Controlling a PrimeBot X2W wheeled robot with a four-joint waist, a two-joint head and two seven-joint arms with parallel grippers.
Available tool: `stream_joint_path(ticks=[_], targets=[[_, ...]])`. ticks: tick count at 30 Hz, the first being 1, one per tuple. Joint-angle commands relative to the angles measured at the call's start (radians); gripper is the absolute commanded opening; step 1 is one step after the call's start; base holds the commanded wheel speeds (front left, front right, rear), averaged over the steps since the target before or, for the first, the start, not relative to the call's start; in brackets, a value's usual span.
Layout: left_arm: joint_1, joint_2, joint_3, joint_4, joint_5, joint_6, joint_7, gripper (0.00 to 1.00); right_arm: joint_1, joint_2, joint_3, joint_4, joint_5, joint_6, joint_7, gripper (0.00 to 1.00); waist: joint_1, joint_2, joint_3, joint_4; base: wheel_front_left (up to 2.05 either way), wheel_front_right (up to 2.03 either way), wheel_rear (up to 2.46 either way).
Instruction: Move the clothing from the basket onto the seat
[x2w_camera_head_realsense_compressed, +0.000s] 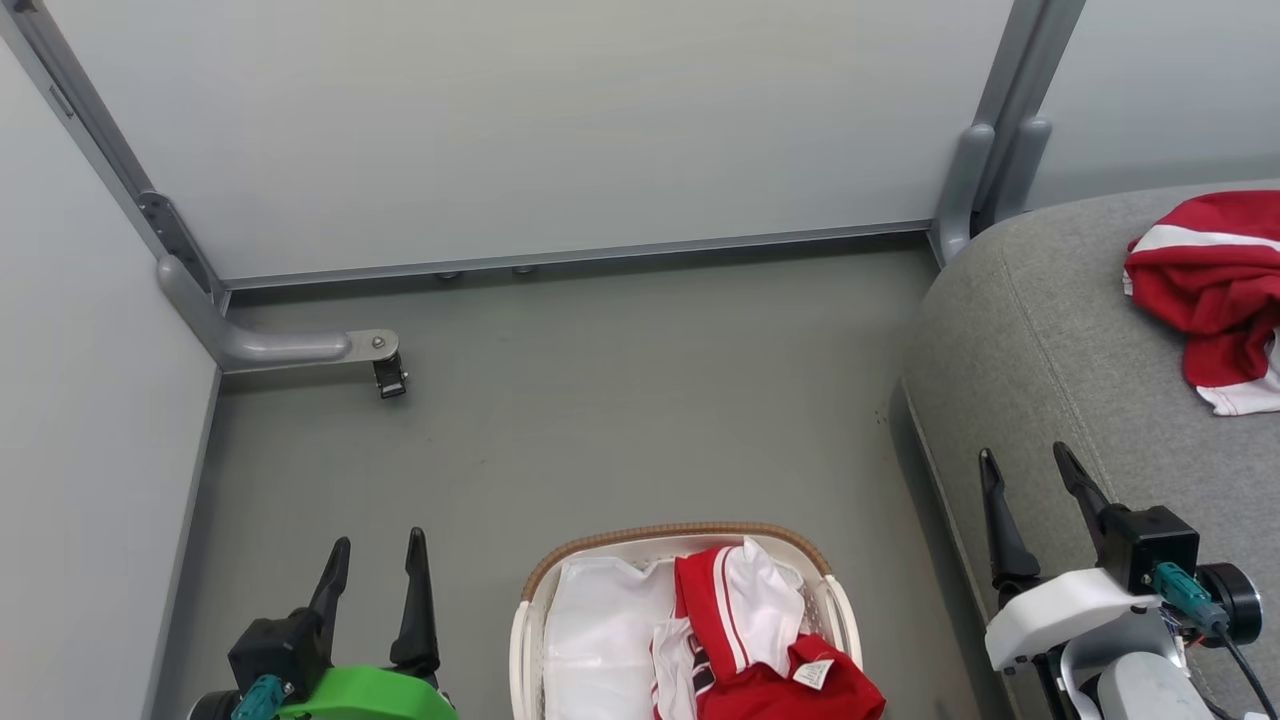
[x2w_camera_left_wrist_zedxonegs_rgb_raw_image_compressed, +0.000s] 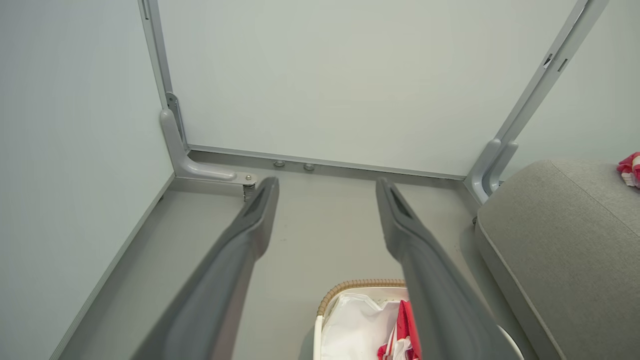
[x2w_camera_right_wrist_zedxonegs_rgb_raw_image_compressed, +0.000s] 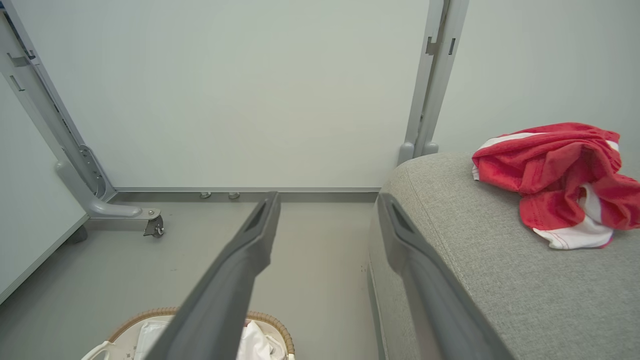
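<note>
The white basket (x2w_camera_head_realsense_compressed: 535, 590) with its brown rim stands on the floor at the bottom middle of the head view, and its rim (x2w_camera_left_wrist_zedxonegs_rgb_raw_image_compressed: 350, 287) shows in the left wrist view too. Red and white clothing (x2w_camera_head_realsense_compressed: 760, 640) lies crumpled in its right half beside a white liner sheet (x2w_camera_head_realsense_compressed: 600, 630). Another red garment (x2w_camera_head_realsense_compressed: 1205, 290) rests on the grey seat (x2w_camera_head_realsense_compressed: 1040, 350) at the right, seen closer as a red garment (x2w_camera_right_wrist_zedxonegs_rgb_raw_image_compressed: 555, 175) on the seat (x2w_camera_right_wrist_zedxonegs_rgb_raw_image_compressed: 475, 250). My left gripper (x2w_camera_head_realsense_compressed: 375, 550) stands open left of the basket. My right gripper (x2w_camera_head_realsense_compressed: 1025, 455) is open over the seat's left edge. Neither holds anything.
Pale partition panels on grey metal frames wall in the floor at the back and left. A frame foot with a small caster (x2w_camera_head_realsense_compressed: 388, 378) juts onto the floor at the left. Another frame post (x2w_camera_head_realsense_compressed: 985, 170) stands by the seat's back corner.
</note>
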Motion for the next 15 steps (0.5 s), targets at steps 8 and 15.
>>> stream_joint_path(ticks=[8, 15], targets=[[0.006, 0.000, -0.006, -0.002, -0.001, 0.006, 0.000, 1.00, 0.013, -0.004, -0.008, -0.005, 0.007, -0.001, -0.002, 1.00, 0.0001, 0.0120, -0.001, 0.004, 0.00, 0.00, 0.00], [0.003, 0.000, -0.010, 0.002, -0.003, 0.005, 0.000, 1.00, 0.012, -0.004, -0.011, -0.006, 0.007, -0.001, -0.002, 1.00, 0.0001, 0.0120, -0.001, 0.008, 0.00, 0.00, 0.00]])
